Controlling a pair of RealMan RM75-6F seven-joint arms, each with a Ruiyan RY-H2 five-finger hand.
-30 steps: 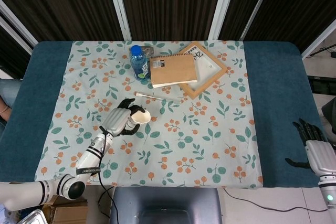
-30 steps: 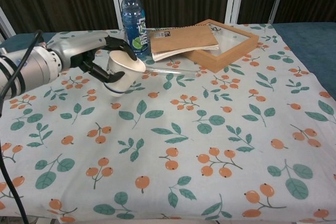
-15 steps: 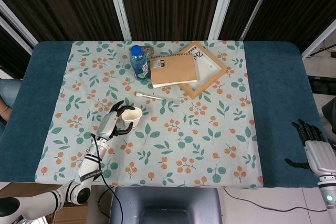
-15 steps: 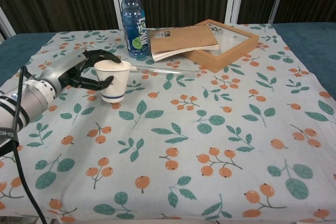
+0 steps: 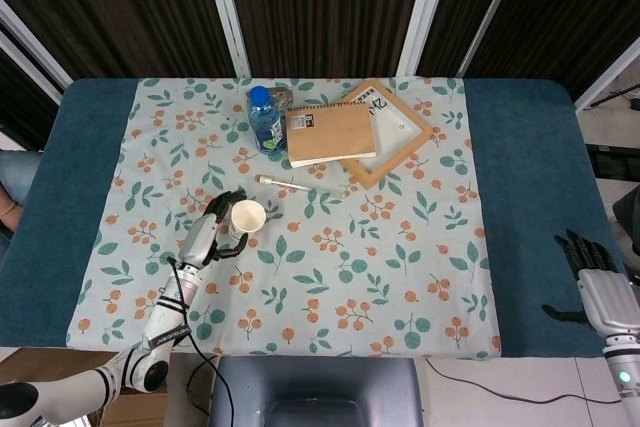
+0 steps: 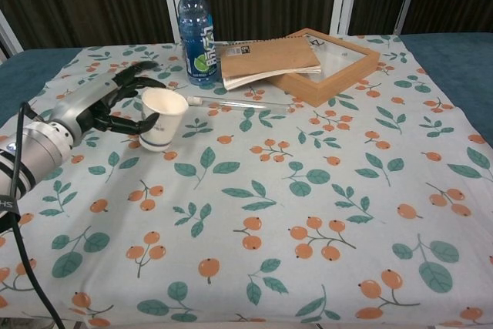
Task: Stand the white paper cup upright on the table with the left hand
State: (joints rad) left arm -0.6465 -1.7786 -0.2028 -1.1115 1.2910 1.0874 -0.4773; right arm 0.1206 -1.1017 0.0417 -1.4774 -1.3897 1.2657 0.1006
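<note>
The white paper cup leans to the right on the floral tablecloth, mouth up, at the left of the table. My left hand lies just left of the cup. Its fingers are spread and lifted off the rim, and the thumb sits close to the cup's side; I cannot tell whether it touches. My right hand hangs off the table's right edge with its fingers apart and nothing in them; the chest view does not show it.
A blue-capped water bottle stands behind the cup. A brown notebook lies partly on a wooden picture frame. A thin pen-like stick lies between them and the cup.
The left hand brought the tilted cup down and left and set it on the cloth, where it now leans to the right. Its fingers have since spread off the cup. The right hand stayed where it was.
</note>
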